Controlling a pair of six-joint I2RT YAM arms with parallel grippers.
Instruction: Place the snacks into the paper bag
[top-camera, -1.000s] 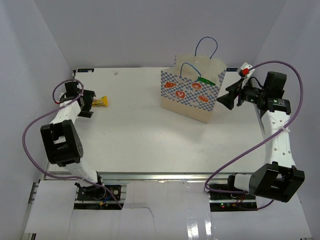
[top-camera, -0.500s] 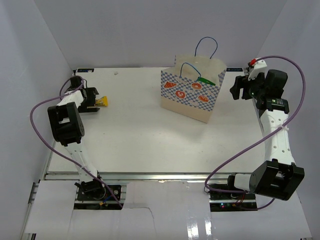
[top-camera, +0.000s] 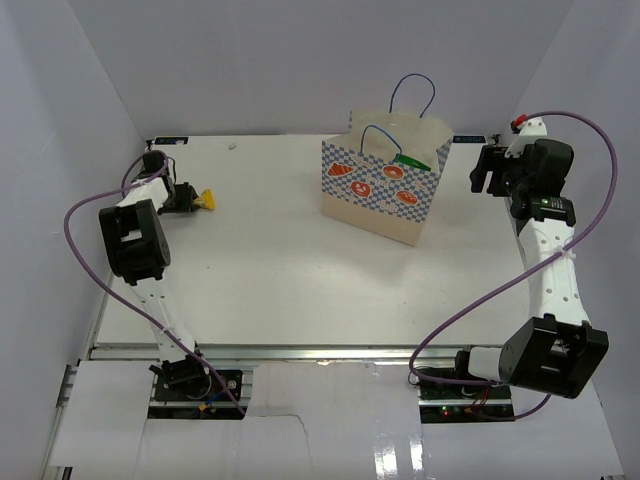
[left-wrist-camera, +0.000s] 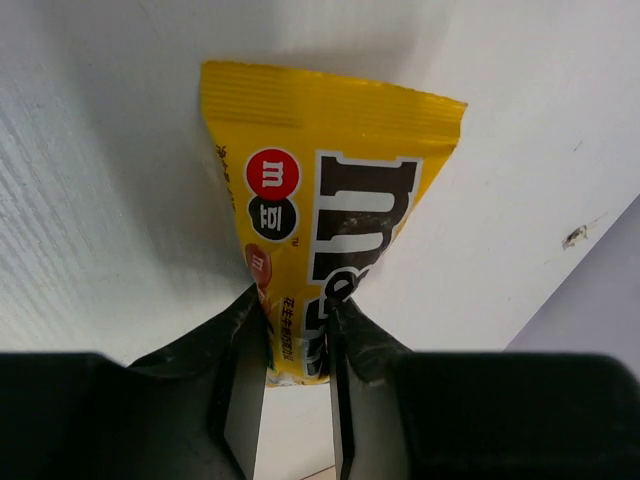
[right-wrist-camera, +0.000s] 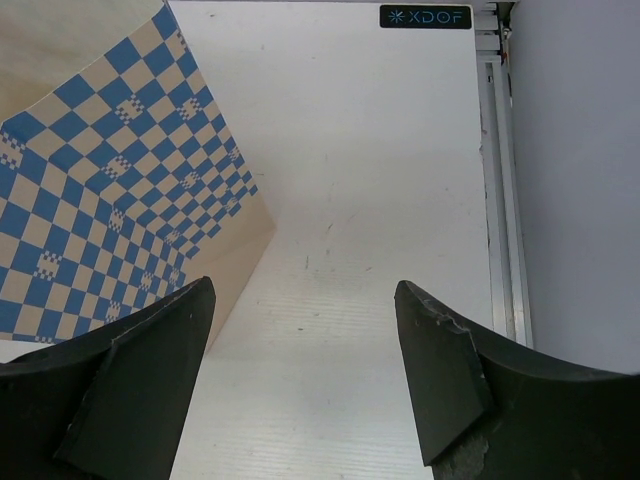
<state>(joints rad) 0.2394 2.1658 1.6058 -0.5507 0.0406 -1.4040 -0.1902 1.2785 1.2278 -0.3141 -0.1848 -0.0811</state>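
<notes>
White worktop (top-camera: 280, 270) spreads out ahead of me, with pale walls closing it in on three sides. Toward the far right of it stands the paper bag (top-camera: 385, 185), upright and open at the top, its blue-white checkered band and orange-red round pictures facing the near side, and its thin blue cord handles (top-camera: 415, 92) rising above the rim. A green packet (top-camera: 410, 160) shows just at the bag's mouth.

My left claw (left-wrist-camera: 297, 320) is out at the far left of the worktop, well apart from the bag. It is clamped on one end of a yellow candy pack (left-wrist-camera: 320, 210): both fingers press the wrapper from either side, and the pack's crimped free end points away from me over the white surface. Whether the pack rests on the worktop or hangs just above it, I cannot tell.

My right claw (right-wrist-camera: 300, 300) hangs near the bag's right side, not touching it. Its fingers (right-wrist-camera: 140, 370) are spread wide with nothing between them, and the checkered corner of the bag fills the left of my wrist view.
</notes>
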